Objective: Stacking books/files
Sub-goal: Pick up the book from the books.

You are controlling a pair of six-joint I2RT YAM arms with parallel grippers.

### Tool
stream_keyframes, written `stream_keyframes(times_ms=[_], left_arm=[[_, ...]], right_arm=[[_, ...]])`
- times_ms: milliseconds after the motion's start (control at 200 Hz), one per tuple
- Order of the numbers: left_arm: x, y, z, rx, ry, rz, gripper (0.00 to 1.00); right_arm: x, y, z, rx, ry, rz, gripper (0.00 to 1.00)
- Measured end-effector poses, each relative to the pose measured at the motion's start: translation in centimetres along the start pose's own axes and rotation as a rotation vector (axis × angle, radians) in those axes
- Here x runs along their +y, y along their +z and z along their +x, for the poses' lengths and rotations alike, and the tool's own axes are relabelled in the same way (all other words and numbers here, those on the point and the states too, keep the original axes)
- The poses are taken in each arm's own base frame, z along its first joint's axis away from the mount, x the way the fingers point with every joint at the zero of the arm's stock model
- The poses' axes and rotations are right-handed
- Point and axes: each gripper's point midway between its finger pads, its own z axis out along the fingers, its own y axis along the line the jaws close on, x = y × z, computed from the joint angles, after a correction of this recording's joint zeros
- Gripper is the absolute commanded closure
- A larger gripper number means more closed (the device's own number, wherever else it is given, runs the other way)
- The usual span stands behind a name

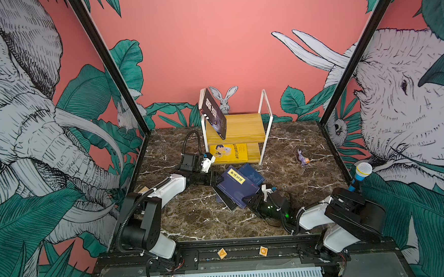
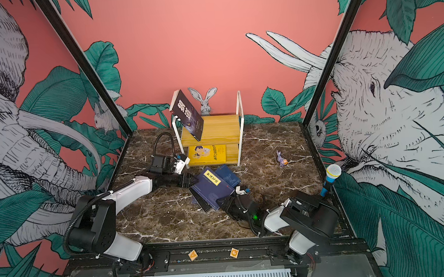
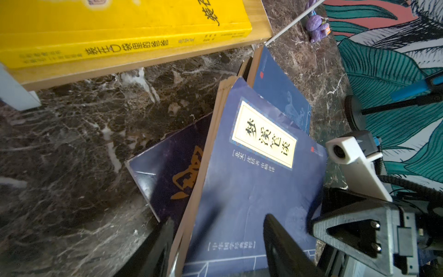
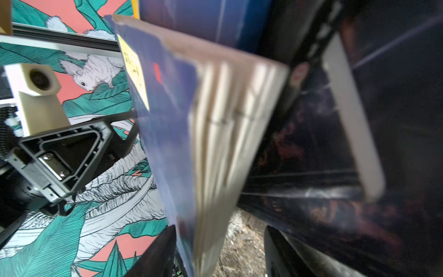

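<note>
Three books lie in a loose pile mid-table in both top views. On top is a navy book with a yellow label. It overlaps a blue book and a dark book with gold lettering. My left gripper is open at the pile's left edge, with the top book's corner between its fingers. My right gripper is open at the near corner. The navy book's page edge touches one finger there, and marble shows beside the other.
A yellow two-tier shelf stands at the back. A black book leans on its top and a yellow book lies on its lower board. A purple toy lies to the right, and a blue microphone stands at the right edge.
</note>
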Motion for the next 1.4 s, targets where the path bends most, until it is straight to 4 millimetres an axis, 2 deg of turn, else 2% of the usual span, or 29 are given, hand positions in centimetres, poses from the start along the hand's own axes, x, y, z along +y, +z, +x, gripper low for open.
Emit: stream_keyframes(times_ms=[170,280,725,775,925,1045,1205,1400], left_arm=[[0.0,0.1,0.1,0.003,-0.001,0.0,0.41],[0.3,0.5,0.5,0.019,-0.01,-0.001,0.43],[0.1,1.3,1.2,0.048,-0.013,0.009,0.52],[0.0,1.3,1.2,0.048,-0.013,0.014,0.48],[-0.8,1.1,1.3,0.059,-0.003,0.036,0.28],[-2.0,-0.3,0.4,0.022,0.039,0.042,0.15],[-3.6,-3.3,-1.6,-0.074,0.081,0.068,0.11],[-3.5,-7.2,-3.9,-0.201,0.029,0.109,0.05]], right_arm=[[0.9,0.0,-0.2,-0.012,0.004,-0.038,0.47],[1.2,0.0,-0.2,-0.014,0.004,-0.05,0.53],[1.5,-0.3,-0.2,-0.016,0.011,-0.077,0.95],[1.7,-0.6,-0.2,-0.015,0.008,-0.084,1.0],[2.6,-2.0,-0.2,-0.021,-0.002,-0.11,1.0],[3.7,-3.3,-0.4,-0.032,-0.02,-0.132,1.0],[5.6,-4.9,-0.6,-0.043,-0.047,-0.181,1.0],[8.7,-6.7,-0.8,-0.055,-0.095,-0.26,1.0]])
